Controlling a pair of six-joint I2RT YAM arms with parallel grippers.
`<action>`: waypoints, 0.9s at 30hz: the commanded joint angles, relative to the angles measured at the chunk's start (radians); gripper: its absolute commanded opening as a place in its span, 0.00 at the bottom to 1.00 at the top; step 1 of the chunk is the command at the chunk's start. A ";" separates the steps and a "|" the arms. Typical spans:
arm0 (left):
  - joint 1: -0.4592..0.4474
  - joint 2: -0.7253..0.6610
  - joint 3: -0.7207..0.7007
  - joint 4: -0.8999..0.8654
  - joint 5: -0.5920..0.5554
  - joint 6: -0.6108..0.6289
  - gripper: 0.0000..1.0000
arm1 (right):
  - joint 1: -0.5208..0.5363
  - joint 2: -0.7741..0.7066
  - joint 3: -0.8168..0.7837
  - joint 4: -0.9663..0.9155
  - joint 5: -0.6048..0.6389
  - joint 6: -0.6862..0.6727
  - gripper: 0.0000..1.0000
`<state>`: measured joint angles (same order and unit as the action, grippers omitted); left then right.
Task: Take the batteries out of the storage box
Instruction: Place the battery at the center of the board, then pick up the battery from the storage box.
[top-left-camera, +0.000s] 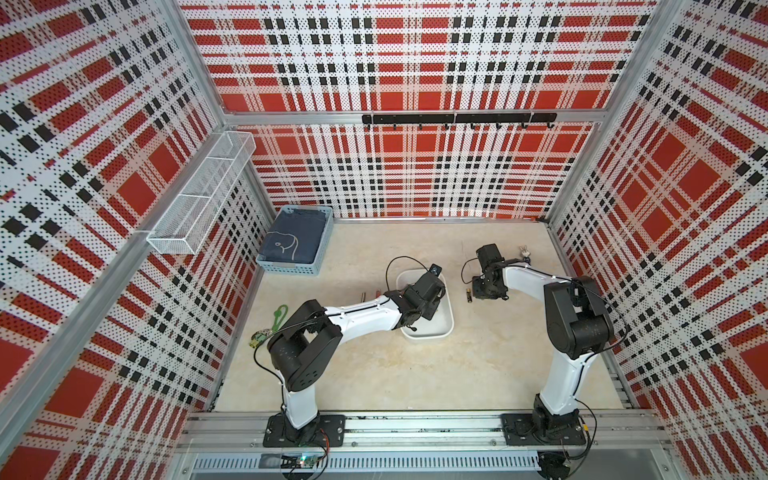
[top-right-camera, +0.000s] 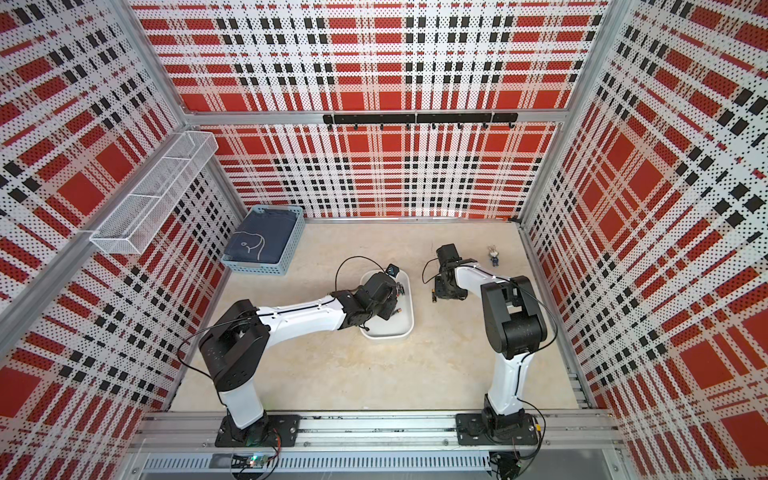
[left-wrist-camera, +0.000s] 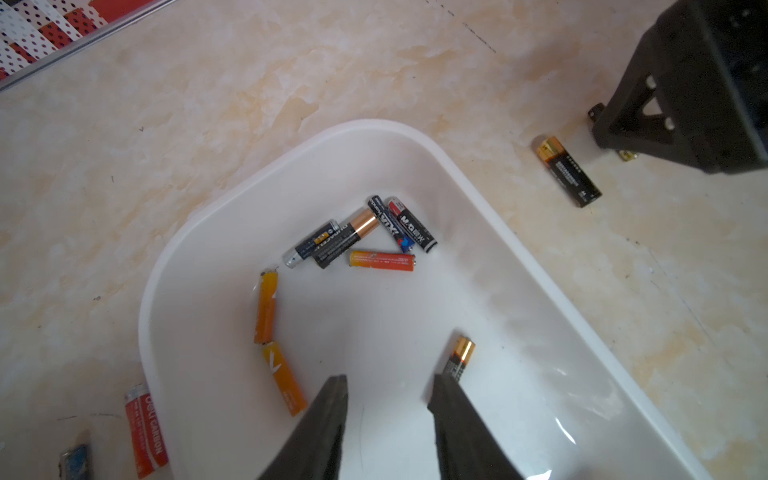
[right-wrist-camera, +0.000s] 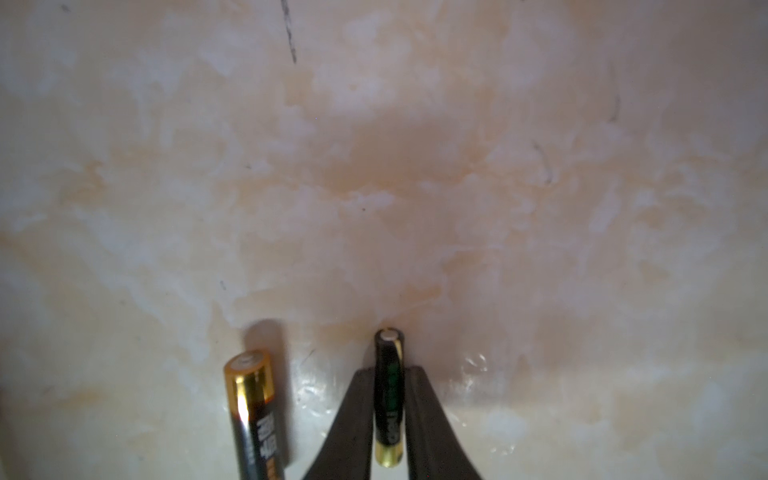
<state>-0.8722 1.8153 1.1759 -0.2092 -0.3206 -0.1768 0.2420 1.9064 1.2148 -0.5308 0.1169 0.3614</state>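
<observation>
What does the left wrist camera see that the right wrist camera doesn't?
Only the left wrist camera shows the white storage box with batteries inside, a red battery outside it, and the open left end effector. Only the right wrist camera clearly shows a slim black battery between the fingers of the right end effector. Both show the black-and-gold battery lying on the table.

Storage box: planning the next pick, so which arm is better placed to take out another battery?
Left. The left tool hangs open over the storage box, batteries just ahead. The right tool is out over the table with a black battery between its fingers.
</observation>
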 joint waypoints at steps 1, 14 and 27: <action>-0.005 -0.037 -0.008 0.009 -0.006 0.013 0.43 | 0.006 0.026 -0.002 -0.004 0.016 0.008 0.28; -0.007 0.043 0.085 -0.046 0.132 0.122 0.44 | 0.010 -0.271 -0.016 -0.039 -0.014 0.006 0.46; -0.005 0.212 0.189 -0.126 0.142 0.210 0.44 | 0.010 -0.714 -0.388 0.288 -0.111 -0.019 0.64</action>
<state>-0.8776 2.0048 1.3491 -0.2993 -0.1864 0.0044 0.2424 1.2320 0.8528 -0.3161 0.0422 0.3569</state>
